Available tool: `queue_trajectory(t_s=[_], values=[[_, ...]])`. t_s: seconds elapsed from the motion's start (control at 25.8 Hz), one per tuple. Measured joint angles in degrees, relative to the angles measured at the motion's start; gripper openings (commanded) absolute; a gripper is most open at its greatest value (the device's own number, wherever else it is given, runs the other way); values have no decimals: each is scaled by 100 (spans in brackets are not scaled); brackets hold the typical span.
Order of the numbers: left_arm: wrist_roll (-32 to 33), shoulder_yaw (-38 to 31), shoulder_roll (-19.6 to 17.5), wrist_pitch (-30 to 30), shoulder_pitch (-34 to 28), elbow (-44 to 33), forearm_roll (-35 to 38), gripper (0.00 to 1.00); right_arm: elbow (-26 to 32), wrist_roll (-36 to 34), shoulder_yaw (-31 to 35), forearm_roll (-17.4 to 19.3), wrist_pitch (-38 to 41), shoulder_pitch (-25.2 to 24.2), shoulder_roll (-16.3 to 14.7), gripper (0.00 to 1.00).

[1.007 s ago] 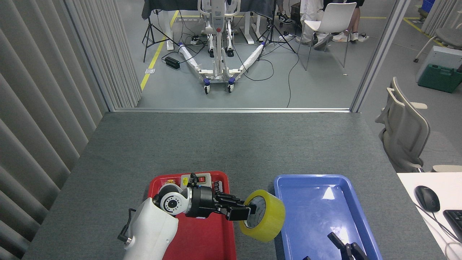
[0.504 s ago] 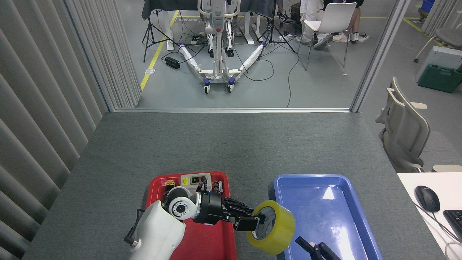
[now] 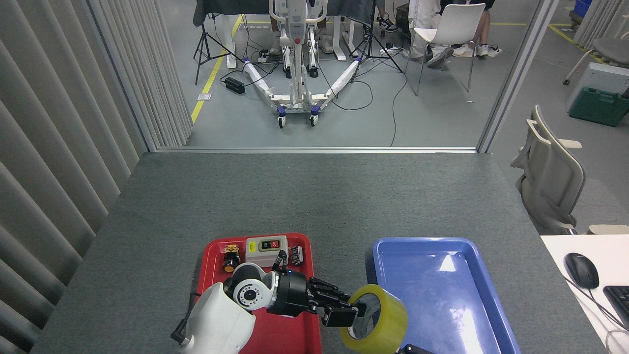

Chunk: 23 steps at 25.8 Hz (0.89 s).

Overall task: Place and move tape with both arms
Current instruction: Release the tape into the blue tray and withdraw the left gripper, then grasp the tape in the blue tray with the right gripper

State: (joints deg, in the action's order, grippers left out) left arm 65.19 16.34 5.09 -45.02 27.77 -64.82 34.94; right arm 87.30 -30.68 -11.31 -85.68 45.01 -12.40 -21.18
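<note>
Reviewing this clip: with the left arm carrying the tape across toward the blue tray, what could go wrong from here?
1. The left gripper holds the tape only by one side of its ring, fingers reaching into the core, so the roll could tilt or slip out.
2. The tape hangs over the blue tray's near-left rim; lowered here, it may catch the rim or land between the trays.
3. Only a dark sliver of the right gripper shows just below the tape, so the two could collide.

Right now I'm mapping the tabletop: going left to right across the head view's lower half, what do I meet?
Red tray → left end effector → tape → blue tray → computer mouse.
</note>
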Motion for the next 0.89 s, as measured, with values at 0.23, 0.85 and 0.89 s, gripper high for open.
queue_trajectory(t_s=[0.23, 0.85, 0.89], values=[[-230, -88, -18, 17, -10, -21, 7, 65, -14, 42, 25, -9, 18, -35, 8, 0], [-2493, -778, -346, 2043, -744, -1110, -709, 100, 309, 2744, 612, 2701, -1460, -52, -289, 0], [-3029, -786, -442, 2192, -933, -1333, -741, 100, 405, 3358, 629, 3211, -1816, -26, -335, 0]])
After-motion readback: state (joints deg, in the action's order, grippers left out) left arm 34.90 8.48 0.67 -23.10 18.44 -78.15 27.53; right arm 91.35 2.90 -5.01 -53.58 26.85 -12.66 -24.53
